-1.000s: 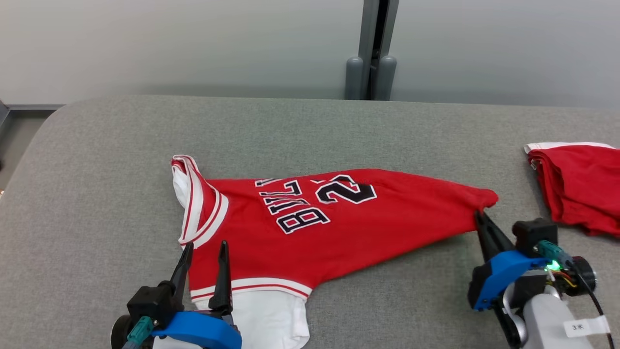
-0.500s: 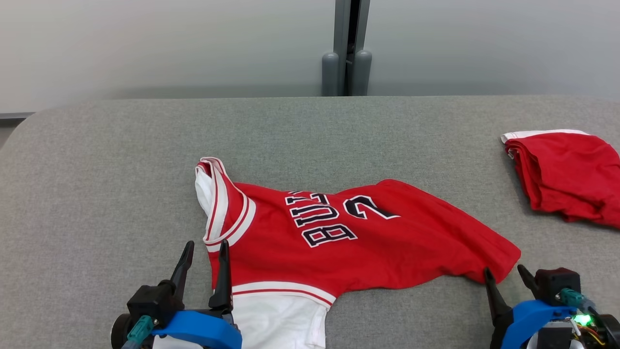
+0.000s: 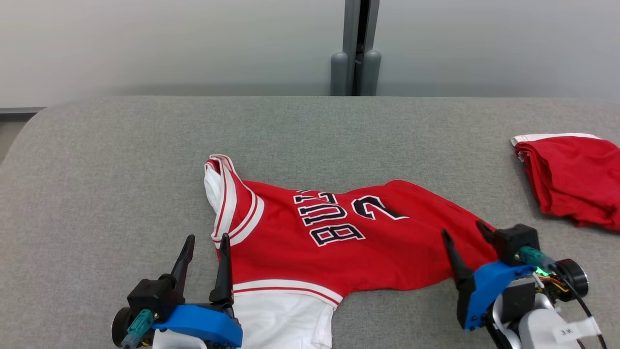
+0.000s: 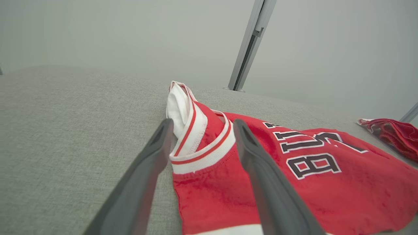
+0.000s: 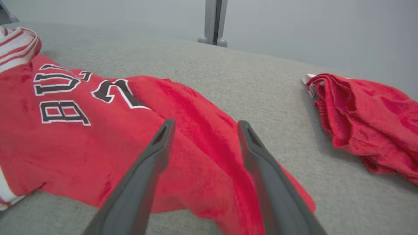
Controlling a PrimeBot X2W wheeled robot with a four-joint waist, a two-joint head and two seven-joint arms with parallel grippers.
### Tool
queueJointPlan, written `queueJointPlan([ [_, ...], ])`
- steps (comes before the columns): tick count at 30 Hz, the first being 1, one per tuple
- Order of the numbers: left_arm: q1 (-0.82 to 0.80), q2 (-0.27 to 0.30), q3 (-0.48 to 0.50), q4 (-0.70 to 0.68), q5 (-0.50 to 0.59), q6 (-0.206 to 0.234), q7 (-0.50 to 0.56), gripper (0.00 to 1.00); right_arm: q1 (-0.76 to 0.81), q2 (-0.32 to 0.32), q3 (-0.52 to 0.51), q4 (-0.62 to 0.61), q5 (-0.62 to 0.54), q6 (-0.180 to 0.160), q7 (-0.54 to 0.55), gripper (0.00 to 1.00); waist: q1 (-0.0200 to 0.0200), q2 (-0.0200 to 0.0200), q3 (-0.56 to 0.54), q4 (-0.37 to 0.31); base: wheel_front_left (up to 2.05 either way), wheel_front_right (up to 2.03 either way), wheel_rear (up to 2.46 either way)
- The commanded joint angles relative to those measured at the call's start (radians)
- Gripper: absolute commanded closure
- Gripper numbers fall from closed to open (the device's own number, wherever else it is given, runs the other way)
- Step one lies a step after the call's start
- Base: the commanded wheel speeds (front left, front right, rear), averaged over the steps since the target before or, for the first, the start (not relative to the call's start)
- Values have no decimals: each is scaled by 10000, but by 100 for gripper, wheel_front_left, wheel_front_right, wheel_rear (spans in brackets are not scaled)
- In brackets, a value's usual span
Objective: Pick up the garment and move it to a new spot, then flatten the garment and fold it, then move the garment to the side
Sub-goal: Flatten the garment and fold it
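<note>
The garment [image 3: 339, 247] is a red jersey with white trim and black lettering, lying rumpled on the grey table [image 3: 121, 160]. My left gripper [image 3: 207, 237] stands open at its left edge. In the left wrist view the left gripper [image 4: 202, 122] straddles the white-and-red armhole trim of the garment [image 4: 326, 195] with its fingers apart. My right gripper [image 3: 461, 228] is open over the jersey's right end, holding nothing. In the right wrist view the right gripper [image 5: 206, 123] hovers above a red fold of the garment [image 5: 81, 143].
A second red cloth [image 3: 571, 179] with a white edge lies bunched at the table's right side, also seen in the right wrist view as the red cloth [image 5: 365, 124]. A grey post [image 3: 356, 48] stands behind the table against the pale wall.
My right gripper opened and let go of the jersey's right corner, which now lies slack on the table. The gripper drew back, then came over that end. The head camera shifted.
</note>
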Motion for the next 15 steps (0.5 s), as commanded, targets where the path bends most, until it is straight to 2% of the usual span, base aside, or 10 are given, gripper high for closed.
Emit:
queueJointPlan([
  [1,-179,25,-16,-4,-23,31,-25,0,-293,-222,318,297,-71,-1,344,0,0,-1,64,119,0,0,0],
  [8,-290,-4,32,-24,-81,41,-26,0,-1260,-1068,1812,1822,350,-1,1483,0,0,-1,218,583,0,0,0],
  [11,-311,-7,82,-22,-67,42,-26,0,-1582,-1108,2164,2537,702,1,1594,0,0,-1,267,704,0,0,0],
  [12,-328,-13,81,-20,-61,33,-26,0,-1739,-1153,2212,2750,775,1,1530,30,0,-1,283,741,0,0,0],
  [13,-346,-17,86,-17,-56,22,-26,0,-1885,-1208,2286,2981,811,-1,1466,69,0,-1,298,777,0,0,0],
  [14,-360,-20,94,-20,-52,14,-25,0,-2009,-1209,2336,3179,836,-1,1418,96,0,-1,311,805,0,0,0],
  [15,-376,-24,100,-26,-46,6,-26,0,-2128,-1176,2384,3388,851,-1,1335,100,0,-1,322,829,0,0,0],
])
